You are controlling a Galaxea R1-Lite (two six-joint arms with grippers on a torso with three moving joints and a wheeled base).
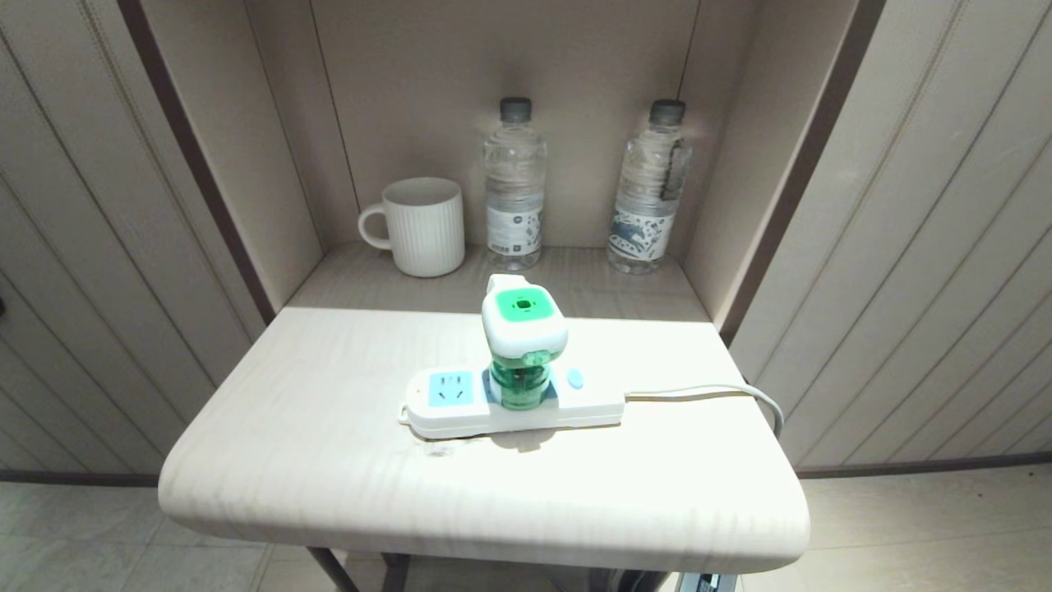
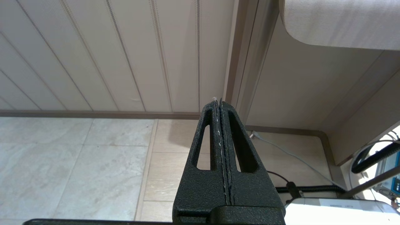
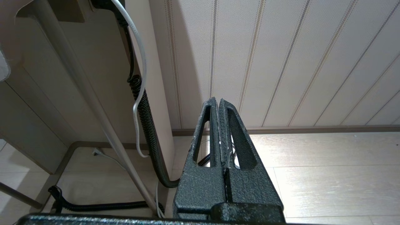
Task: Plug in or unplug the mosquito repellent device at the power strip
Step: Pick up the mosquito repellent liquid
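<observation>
Fingers [image 2: 215,125] of left gripper [image 2: 217,100] and right gripper [image 3: 217,100] pressed together, empty, below worktop [image 1: 329,460]. 1 mosquito repellent device [image 1: 523,339] in 1 power strip [image 1: 514,401]; 2 bottles [image 1: 514,185], 1 mug [image 1: 423,225].

Left gripper [image 2: 219,101] parked low, fingers pressed together, right gripper [image 3: 217,100] likewise, fingers together

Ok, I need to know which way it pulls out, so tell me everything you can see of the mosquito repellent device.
The mosquito repellent device has a glossy white rounded plastic cap with a green square centre on top, and a clear green liquid bottle beneath. It stands upright, leaning slightly, plugged into the middle of the power strip on the light wooden table, between a free blue socket and the small blue button. Only the strip touches it; no gripper is near.
</observation>
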